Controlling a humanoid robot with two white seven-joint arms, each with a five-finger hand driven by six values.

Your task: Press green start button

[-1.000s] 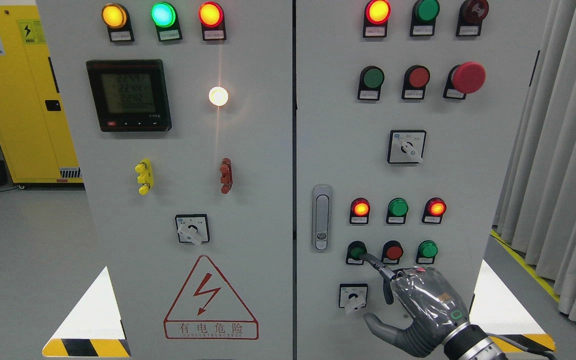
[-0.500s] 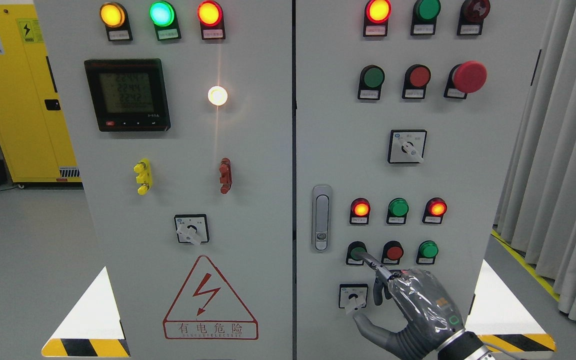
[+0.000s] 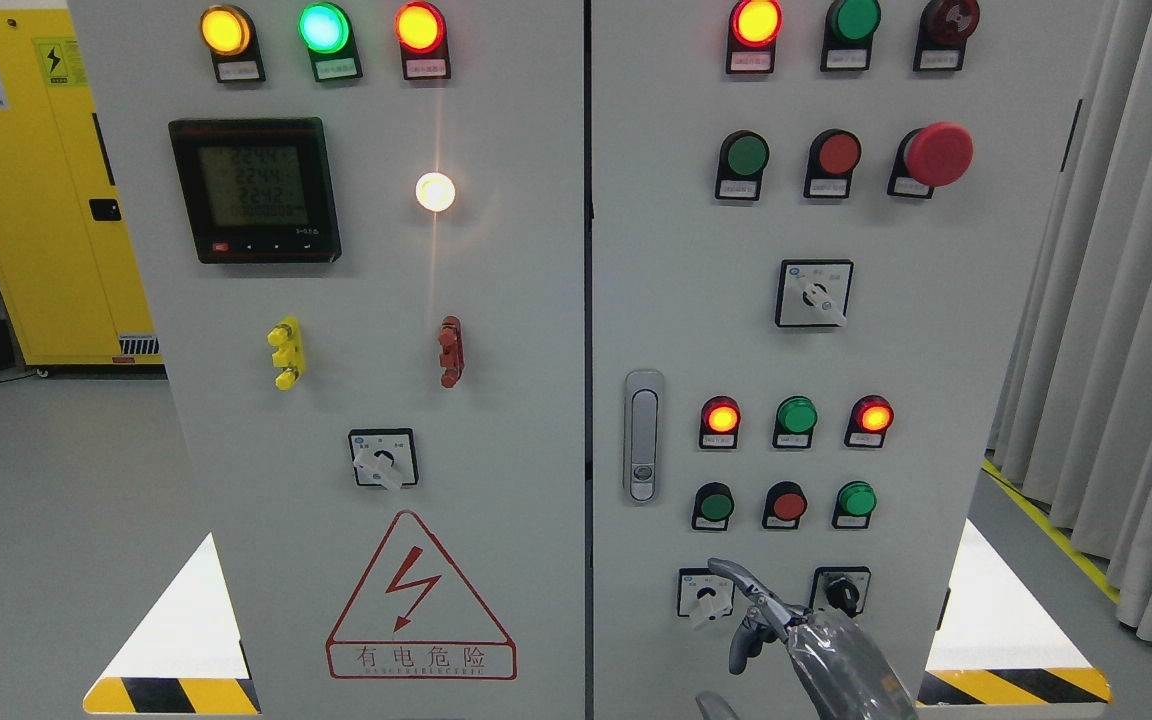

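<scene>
Dropping away from the panel, the right hand (image 3: 786, 640) is now seen low at the bottom edge, right of the middle, with its extended index finger (image 3: 736, 575) pointing up and left in front of the small selector switch (image 3: 707, 592). Half a second ago that fingertip was laid on the green start button (image 3: 714, 505); now the button is left uncovered, clearly apart from the finger, which lies below it. The button sits at the left end of the lower row of three on the cabinet's right door (image 3: 936, 350), with a red button (image 3: 787, 504) just beside it to the right and a brighter green one (image 3: 855, 498) beyond that. Nothing is held by the hand: the index is stretched out, another finger is curled downward beneath it, and the rest cannot be made out below the frame. The indicator lamps (image 3: 796, 415) above the row look unchanged, so no confirmation of the press is given by them. The press is judged to be delivered and the hand withdrawn. The left arm is not seen.
</scene>
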